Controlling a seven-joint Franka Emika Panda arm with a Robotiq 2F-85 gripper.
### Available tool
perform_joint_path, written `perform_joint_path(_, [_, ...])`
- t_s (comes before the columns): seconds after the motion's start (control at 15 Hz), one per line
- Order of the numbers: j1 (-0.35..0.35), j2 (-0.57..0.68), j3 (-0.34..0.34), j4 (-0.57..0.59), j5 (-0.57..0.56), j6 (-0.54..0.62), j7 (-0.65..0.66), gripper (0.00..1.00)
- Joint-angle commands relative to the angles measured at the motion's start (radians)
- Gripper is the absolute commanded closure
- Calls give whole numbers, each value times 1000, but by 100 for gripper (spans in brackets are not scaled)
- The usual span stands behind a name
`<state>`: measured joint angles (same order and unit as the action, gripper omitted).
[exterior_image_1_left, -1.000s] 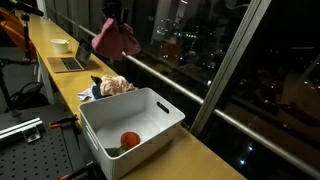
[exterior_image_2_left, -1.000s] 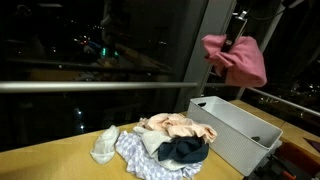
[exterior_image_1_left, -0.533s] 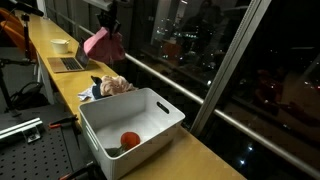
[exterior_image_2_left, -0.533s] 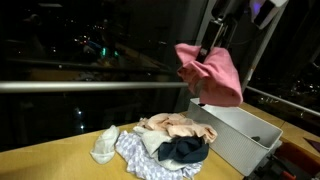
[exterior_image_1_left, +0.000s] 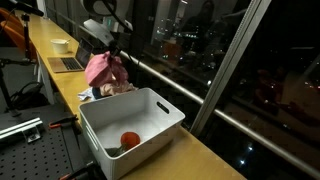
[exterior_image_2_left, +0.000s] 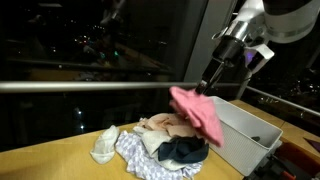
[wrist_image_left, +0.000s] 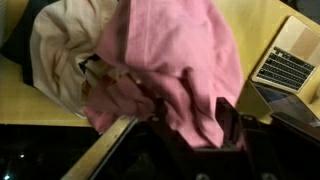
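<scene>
Nearest, a red round thing is being contained in the white bin. Just behind the bin, a clothes pile is being overhung by the pink cloth, which is dangling at the gripper. The fingers are being spread apart. Farther behind the bin, a laptop and a bowl are being borne by the counter.

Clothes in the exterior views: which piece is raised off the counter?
The pink garment: it alone hangs raised under the gripper, while the cream piece, dark piece and patterned piece lie heaped on the counter.
</scene>
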<state>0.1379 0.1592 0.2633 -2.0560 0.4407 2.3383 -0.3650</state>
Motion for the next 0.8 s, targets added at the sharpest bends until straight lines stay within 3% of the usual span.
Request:
perform_joint_path(0.0, [-32, -75, -12, -111, 107, 44, -96, 14])
perform_joint_path(0.13, [-56, -104, -31, -156, 144, 43, -139, 1])
perform_joint_path(0.2, [-67, -119, -48, -179, 156, 46, -154, 0])
perform_joint_path(0.33, [-82, -151, -85, -223, 148, 56, -177, 0])
perform_joint_path(0.73, [-102, -176, -179, -291, -47, 69, -235, 0])
